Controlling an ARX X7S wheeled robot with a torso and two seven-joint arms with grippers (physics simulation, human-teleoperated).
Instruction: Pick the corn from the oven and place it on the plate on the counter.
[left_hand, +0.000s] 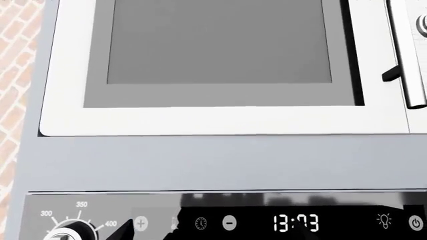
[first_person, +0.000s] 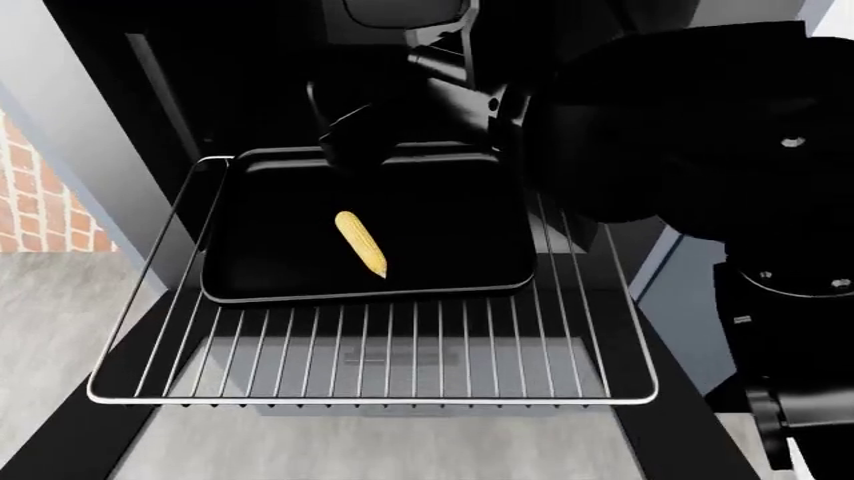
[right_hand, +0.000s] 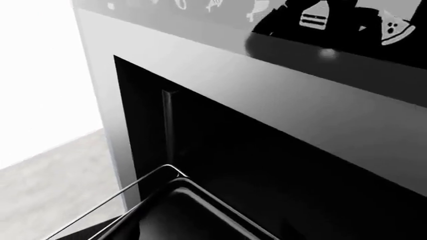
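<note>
**Reaching toward the oven for the corn**

Hovering with the right hand in front of the oven opening, high above the baking tray. Cannot tell how far apart its fingers stand: black on black, no clear gap to read. Seeing nothing of the left hand in any view; only looking from its wrist camera at a lit clock panel, well away from the work.

Finding the corn on the tray floor, nearer the robot than the right hand and below it, clearly apart from the fingers, touching nothing but the tray. Lying at a slant, blunt end toward the hand, pointed tip away from it. Resting the tray in turn on the wire rack, pulled out of the cavity.

Judging the cob light, stiff and not fragile, but round and tapered, so likely to roll on the smooth tray or squirt out of a pinch near the tip. Better to close across the thick middle, fingers square to its length, coming straight down from above.

Not seeing the plate or the desk in these views.
</note>
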